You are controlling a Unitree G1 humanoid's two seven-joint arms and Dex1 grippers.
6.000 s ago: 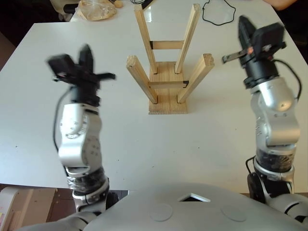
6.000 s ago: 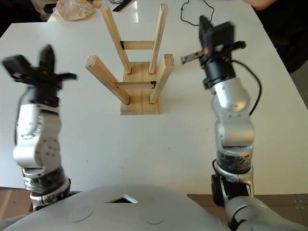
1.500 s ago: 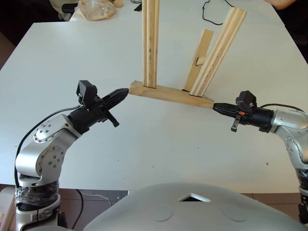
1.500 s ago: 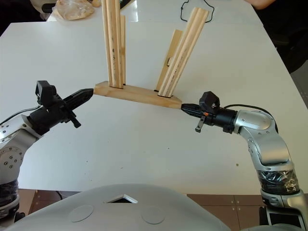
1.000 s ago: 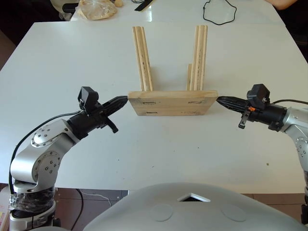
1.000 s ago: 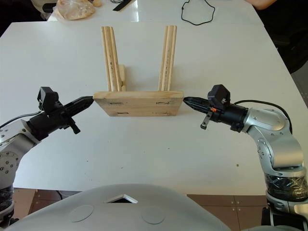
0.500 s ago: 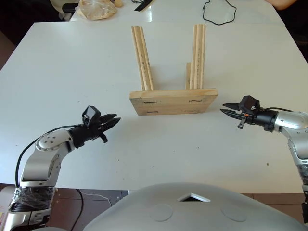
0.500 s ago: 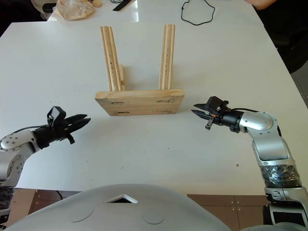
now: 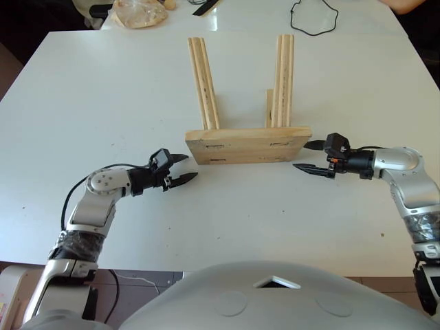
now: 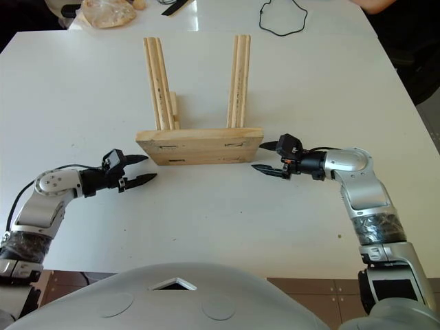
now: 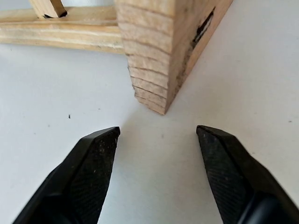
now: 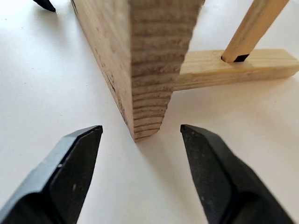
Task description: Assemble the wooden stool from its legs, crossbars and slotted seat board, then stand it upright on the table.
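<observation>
The assembled wooden stool lies on its side on the white table. Its seat board (image 9: 247, 145) stands on edge facing me, and the legs (image 9: 204, 82) point away along the table. My left gripper (image 9: 188, 167) is open at the board's lower left corner (image 11: 159, 56), one finger (image 11: 93, 158) on each side, not touching. My right gripper (image 9: 302, 157) is open at the lower right corner (image 12: 149, 70) in the same way. A crossbar (image 12: 254, 25) shows beyond the board.
A crumpled bag (image 9: 139, 12) lies at the table's far left, with a black cable (image 9: 311, 15) at the far right. The table's near edge (image 9: 206, 265) runs close below both arms. Open table lies on either side of the stool.
Both open grippers have moved in from either side to the seat board's lower corners. The stool, tipped onto its side before that, has stayed still.
</observation>
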